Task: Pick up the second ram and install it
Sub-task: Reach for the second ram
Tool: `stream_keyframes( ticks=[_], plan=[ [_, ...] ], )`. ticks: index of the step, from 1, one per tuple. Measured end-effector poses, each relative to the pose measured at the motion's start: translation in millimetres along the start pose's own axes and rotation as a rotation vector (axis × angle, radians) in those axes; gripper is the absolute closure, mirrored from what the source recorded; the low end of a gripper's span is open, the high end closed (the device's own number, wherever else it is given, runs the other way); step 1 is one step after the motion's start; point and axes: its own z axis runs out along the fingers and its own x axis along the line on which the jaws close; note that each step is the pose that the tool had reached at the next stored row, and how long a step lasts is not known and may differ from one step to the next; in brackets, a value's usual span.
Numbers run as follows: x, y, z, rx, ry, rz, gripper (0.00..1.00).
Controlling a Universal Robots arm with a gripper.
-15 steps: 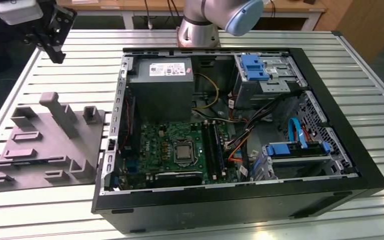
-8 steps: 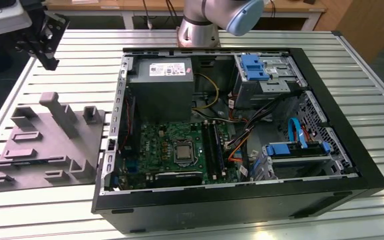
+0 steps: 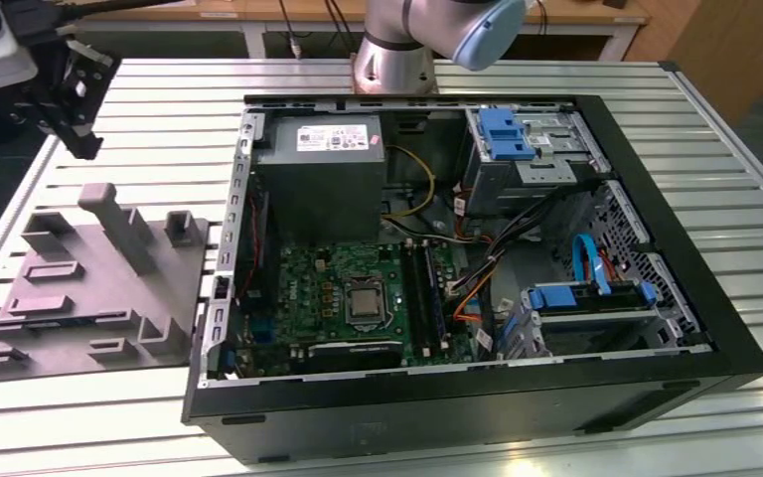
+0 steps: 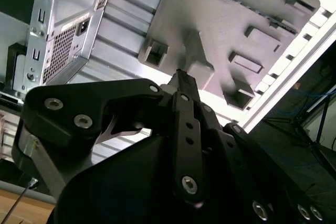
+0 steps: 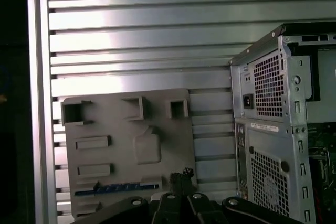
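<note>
I see the open computer case (image 3: 488,417) on the slatted counter (image 3: 156,129), grey moulded holder (image 3: 76,308) just beside it on the exterior view's left.

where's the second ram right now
In the first wrist view the second ram lies in a slot of the grey holder plate, along the plate's edge nearest the hand, on the slatted table beside the computer case.

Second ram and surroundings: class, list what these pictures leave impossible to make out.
Second ram, first wrist view: thin blue strip; chips and label too small.
Grey fixture, second wrist view: near part hidden behind the claw.
Motherboard slots, exterior view: too small to judge filled or empty.
</note>
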Motion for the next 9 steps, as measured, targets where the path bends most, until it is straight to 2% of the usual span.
stream_keyframes(
  ticks=[4,9],
  plan=[
    [6.2,-8.8,2.3,-0.0001,-0.0001,0.0,0.9],
    [15.7,-15.6,6.8,0.0,-0.0001,0.0,0.9]
  ],
)
